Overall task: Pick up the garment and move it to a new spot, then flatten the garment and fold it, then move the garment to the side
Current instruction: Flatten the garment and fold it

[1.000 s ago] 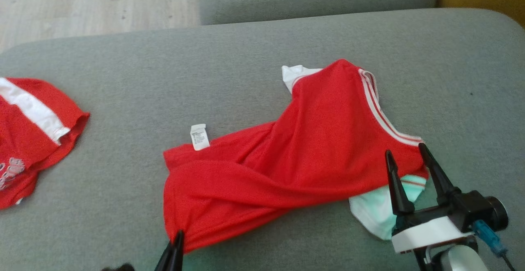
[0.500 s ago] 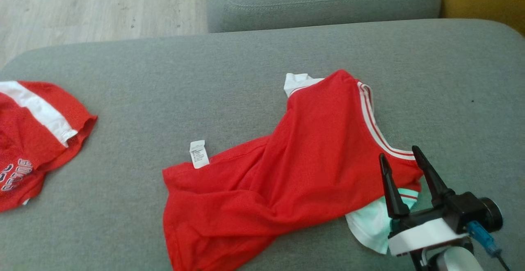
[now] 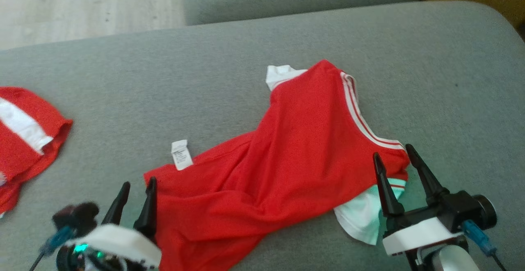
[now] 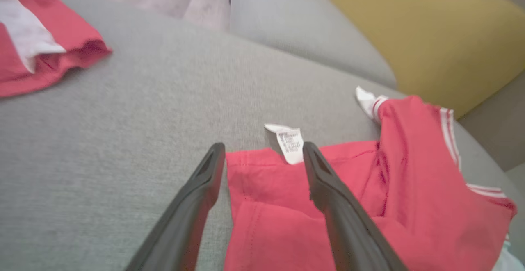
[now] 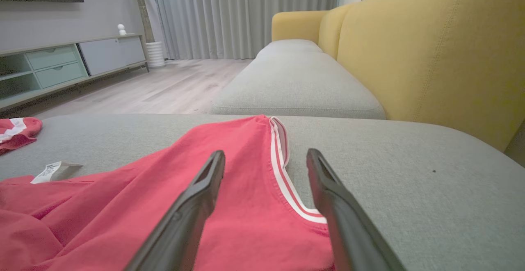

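Flatten step, I judge. Garment (image 3: 287,156) rumpled on cushion (image 3: 246,78), spanning both my grippers. Left gripper (image 3: 138,183) apart, hem corner (image 4: 246,168) between fingers. Right gripper (image 3: 391,152) apart over striped edge (image 5: 283,176). Next: pinch hem with left only, lift.

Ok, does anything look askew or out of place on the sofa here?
The red garment lies twisted and bunched across the grey cushion, not flat. Its white care label sticks out at one edge, and pale fabric pokes from beneath it by the right gripper.

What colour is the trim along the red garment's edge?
The trim is white with a thin red stripe; the right wrist view shows it best.
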Tool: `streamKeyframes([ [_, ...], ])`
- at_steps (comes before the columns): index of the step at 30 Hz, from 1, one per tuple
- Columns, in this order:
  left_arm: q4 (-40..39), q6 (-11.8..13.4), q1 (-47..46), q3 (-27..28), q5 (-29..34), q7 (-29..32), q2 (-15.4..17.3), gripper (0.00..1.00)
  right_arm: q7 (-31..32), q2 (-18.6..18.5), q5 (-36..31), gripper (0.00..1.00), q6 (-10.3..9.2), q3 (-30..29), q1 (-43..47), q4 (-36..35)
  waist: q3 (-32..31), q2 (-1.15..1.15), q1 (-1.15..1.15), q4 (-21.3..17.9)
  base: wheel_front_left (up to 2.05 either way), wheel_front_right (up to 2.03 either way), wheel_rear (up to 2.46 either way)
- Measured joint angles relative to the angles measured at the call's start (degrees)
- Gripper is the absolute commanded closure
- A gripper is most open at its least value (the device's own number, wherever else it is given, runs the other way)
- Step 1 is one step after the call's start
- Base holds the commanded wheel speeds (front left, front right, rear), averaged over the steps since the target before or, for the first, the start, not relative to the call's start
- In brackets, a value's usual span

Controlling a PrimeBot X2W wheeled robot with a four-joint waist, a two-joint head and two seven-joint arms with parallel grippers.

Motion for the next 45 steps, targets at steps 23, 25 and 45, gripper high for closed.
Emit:
streamKeyframes([
  [23,16.8,-0.7,-10.7,-2.7,0.2,3.0,-2.4,1.00,0.0,0.0,0.0,0.00,0.00,-0.8,-1.3,0.1,1.7,0.00,0.00,-2.9,0.00,0.00,0.00],
  [25,13.6,-0.7,-11.2,-2.7,1.3,1.9,-2.3,1.00,0.0,0.0,0.0,0.00,0.00,-0.9,-1.2,0.1,1.3,0.00,-0.01,-2.6,0.00,0.00,0.00],
  [45,-32.1,3.6,-15.7,-3.2,4.3,11.0,3.9,1.00,0.0,1.0,0.1,0.00,0.00,-1.6,0.5,0.6,-5.5,0.00,-0.02,-0.7,0.00,0.00,0.00],
])
